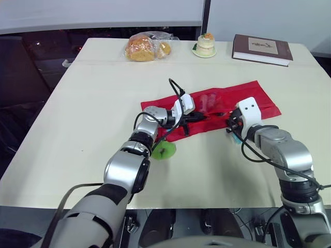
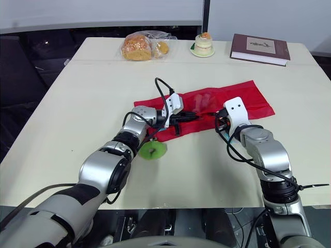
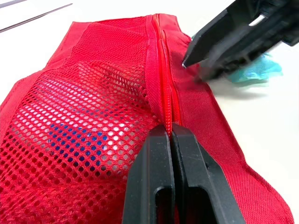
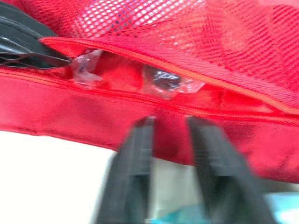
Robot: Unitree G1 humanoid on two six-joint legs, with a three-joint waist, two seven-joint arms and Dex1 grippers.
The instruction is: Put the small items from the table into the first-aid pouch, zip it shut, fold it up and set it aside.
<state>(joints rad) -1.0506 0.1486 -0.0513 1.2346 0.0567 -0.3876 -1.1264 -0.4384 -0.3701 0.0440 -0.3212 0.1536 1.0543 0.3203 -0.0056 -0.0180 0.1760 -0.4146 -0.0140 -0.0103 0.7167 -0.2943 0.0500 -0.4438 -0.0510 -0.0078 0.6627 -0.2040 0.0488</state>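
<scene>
Red mesh and fabric make up the first-aid pouch (image 1: 217,103), which is laid flat on the table (image 1: 93,93) between the two hands. Its zip (image 3: 161,60) is pinched at the tips of the left hand (image 3: 169,133), whose fingers are pressed tightly together on it; whether the pull tab itself is caught cannot be told. The right hand (image 4: 170,122) is closing, fingers only slightly apart, against the pouch's near edge, where the zip is seen gaping over clear-wrapped items inside. A teal packet (image 3: 259,70) is seen on the table just beside the right hand, and a green item (image 1: 164,151) back from the left hand, beside its forearm. Packing is judged unfinished: the teal packet is probably to be grasped next and slipped through the gap before the zip is drawn shut.
</scene>
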